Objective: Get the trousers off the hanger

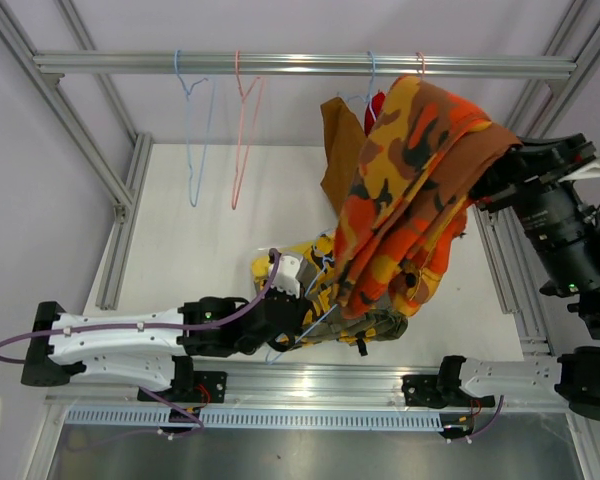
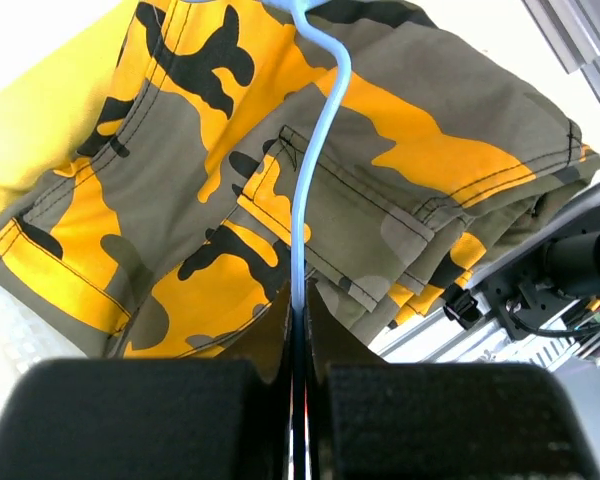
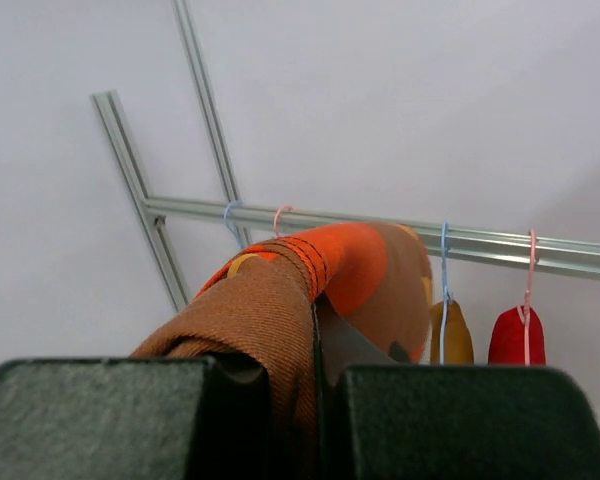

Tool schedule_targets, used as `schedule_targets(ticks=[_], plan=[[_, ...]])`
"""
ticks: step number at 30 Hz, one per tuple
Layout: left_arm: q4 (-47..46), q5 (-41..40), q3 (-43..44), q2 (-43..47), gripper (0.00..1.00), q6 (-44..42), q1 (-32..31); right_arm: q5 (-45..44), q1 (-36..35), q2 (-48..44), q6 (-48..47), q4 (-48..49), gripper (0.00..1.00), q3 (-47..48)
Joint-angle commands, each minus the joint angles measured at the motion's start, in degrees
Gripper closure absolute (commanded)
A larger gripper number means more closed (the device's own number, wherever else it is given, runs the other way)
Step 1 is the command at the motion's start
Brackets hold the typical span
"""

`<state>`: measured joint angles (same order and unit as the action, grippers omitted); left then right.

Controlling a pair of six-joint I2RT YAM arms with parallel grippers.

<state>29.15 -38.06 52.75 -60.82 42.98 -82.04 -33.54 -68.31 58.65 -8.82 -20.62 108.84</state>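
Grippers clenched: right gripper (image 3: pixel 318 395) on orange-red patterned trousers (image 1: pixel 410 190), left gripper (image 2: pixel 298 330) on blue hanger (image 2: pixel 300 215). Pulling steadily apart should slide cloth free.

No readable text, labels, brands, numbers or signs in any view; nothing legible on cloth, arms or frame.

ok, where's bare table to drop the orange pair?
Left half of the table is bare, below the empty blue hanger and pink hanger, up to the yellow pair. Crowded near centre: yellow pair, camo pair, left gripper and its held hanger. The orange pair in the right gripper hides the right side.
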Motion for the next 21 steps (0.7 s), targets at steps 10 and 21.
schedule_targets(ticks=[10, 21], plan=[[8.0, -5.4, 2.9, 1.5, 0.99, -2.3, 0.2, 0.8, 0.2, -0.6, 4.3, 5.9, 1.0, -5.8], [18.6, -9.0, 4.0, 17.0, 1.0, 2.5, 5.2, 1.7, 0.2, -6.1, 7.5, 4.0, 1.0, -15.2]])
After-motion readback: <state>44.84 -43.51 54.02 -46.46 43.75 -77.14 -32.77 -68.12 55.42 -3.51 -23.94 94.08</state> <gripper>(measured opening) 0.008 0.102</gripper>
